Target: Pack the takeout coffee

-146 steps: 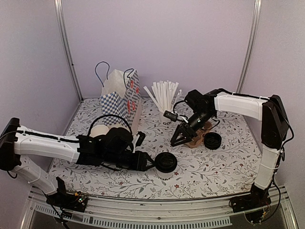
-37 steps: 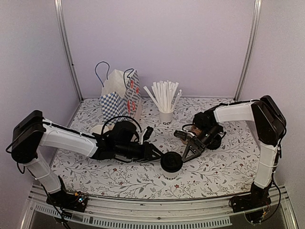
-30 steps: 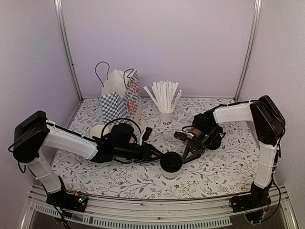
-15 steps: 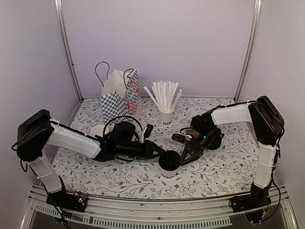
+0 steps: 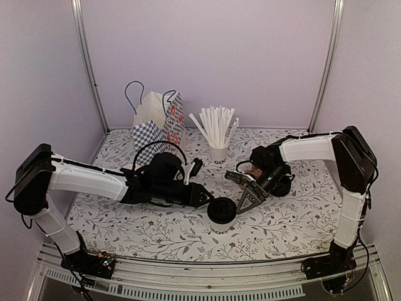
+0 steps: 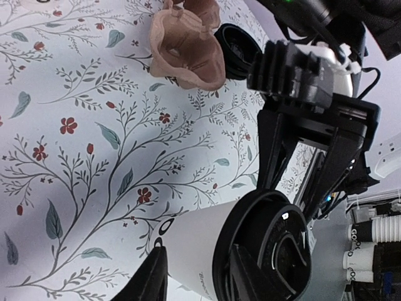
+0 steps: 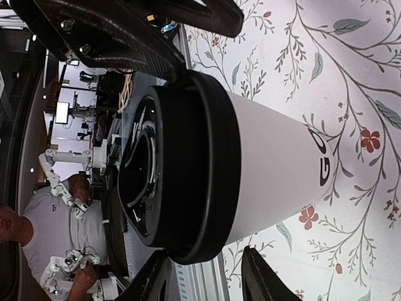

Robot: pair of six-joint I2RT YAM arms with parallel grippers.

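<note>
The takeout coffee (image 5: 221,212) is a white cup with a black lid, standing at the front middle of the table. My left gripper (image 5: 205,198) comes in from the left. In the left wrist view (image 6: 197,251) its fingers are partly open, with their tips at the cup's lid. My right gripper (image 5: 243,204) is on the cup's right. In the right wrist view (image 7: 203,260) it is open, with its fingertips just at the lid's rim and the cup (image 7: 276,169) in front of them.
A checkered paper bag (image 5: 158,128) stands open at the back left. A white cup full of straws (image 5: 217,150) stands at the back middle. A brown moulded cup carrier (image 6: 188,41) and a spare black lid (image 5: 283,185) lie under and behind the right arm.
The right gripper moved from the cup carrier down to the cup's right side. Over the last second the cup and both grippers shifted slightly left, and the left arm drew back a little.
</note>
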